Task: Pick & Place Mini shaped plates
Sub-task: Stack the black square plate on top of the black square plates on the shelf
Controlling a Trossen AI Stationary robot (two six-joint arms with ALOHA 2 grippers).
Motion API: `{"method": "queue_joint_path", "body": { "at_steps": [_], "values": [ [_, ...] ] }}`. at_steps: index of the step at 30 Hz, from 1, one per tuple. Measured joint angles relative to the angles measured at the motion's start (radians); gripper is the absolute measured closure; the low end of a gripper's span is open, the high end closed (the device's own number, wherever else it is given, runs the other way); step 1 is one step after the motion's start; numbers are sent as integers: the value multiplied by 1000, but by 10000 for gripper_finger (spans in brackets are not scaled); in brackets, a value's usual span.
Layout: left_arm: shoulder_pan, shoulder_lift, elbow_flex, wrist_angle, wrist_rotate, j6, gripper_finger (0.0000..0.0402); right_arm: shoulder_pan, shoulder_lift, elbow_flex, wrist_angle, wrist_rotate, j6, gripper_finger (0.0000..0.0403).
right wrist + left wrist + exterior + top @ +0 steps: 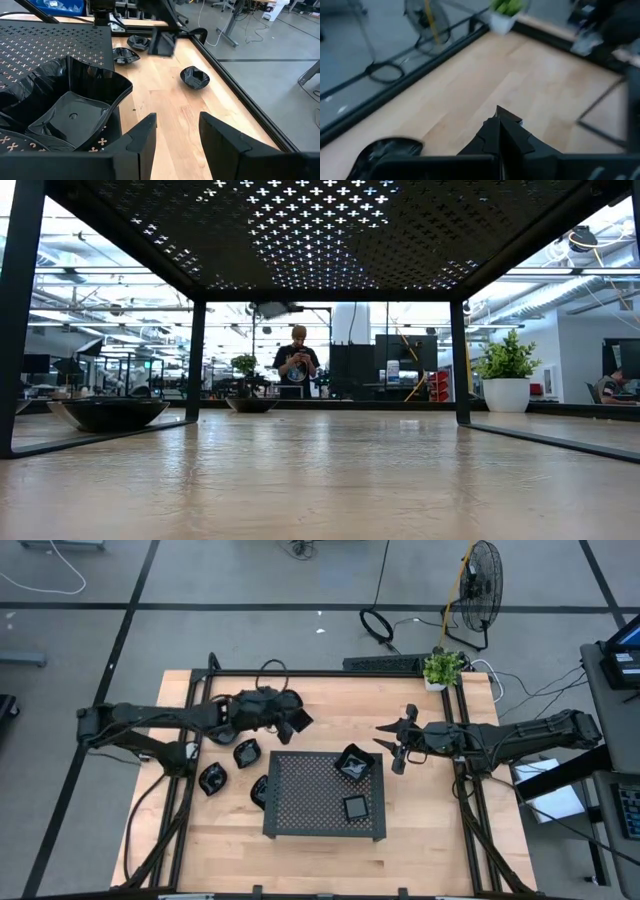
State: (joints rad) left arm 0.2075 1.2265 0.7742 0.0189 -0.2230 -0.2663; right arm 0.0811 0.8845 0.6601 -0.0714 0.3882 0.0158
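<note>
**Left gripper clamped on a plate at tray's 11 o'clock; right gripper open, empty**

Left gripper (293, 721) hung over the table (330, 685) at roughly 11 o'clock from the tray (310, 800), fingers shut on a small dark angular plate (299, 721); in the left wrist view that plate (502, 131) sat edge-on between the fingers, bare wood beyond it; potted plant (504, 11) and floor fan (427, 24) farther off.

Right gripper (390, 745) sat at the tray's 2 o'clock, just off its corner; fingers (142, 141) parted, nothing between them.

On the tray: big angular dish (354, 764) at the 1 o'clock corner, small square plate (355, 807) at about 4 o'clock. Loose plates on the wood at the tray's 9–10 o'clock: one (246, 753) near the left gripper, one (212, 778) farther out, one (259, 790) touching the tray's edge. Right wrist view showed another round dish (195, 77) alone on the wood near the table's black rail.

Low view: person (297, 365) standing in the room behind.
</note>
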Motion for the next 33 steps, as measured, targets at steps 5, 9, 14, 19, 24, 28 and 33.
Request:
{"method": "queue_joint_path", "body": {
  "at_steps": [5, 9, 14, 19, 24, 28, 33],
  "values": [
    [-89, -101, 0, 17, -38, 12, 401, 0, 0, 0, 0, 0, 0, 266],
    [-172, -159, 0, 81, -41, 23, 401, 0, 0, 0, 0, 0, 0, 266],
    [-267, -160, 72, 78, 4, 37, 401, 0, 0, 0, 4, 1, 0, 266],
    [-353, -49, 240, 0, 99, 76, 401, -1, 0, 0, 27, 1, -1, 266],
    [-433, 125, 432, -72, 157, 142, 401, -1, 0, 0, 52, 2, -14, 266],
    [-461, 274, 543, -82, 180, 175, 401, -1, 0, 0, 53, 2, -34, 266],
    [-465, 413, 612, -74, 180, 193, 401, -1, -5, 0, 55, 2, -45, 266]
  ]
}}
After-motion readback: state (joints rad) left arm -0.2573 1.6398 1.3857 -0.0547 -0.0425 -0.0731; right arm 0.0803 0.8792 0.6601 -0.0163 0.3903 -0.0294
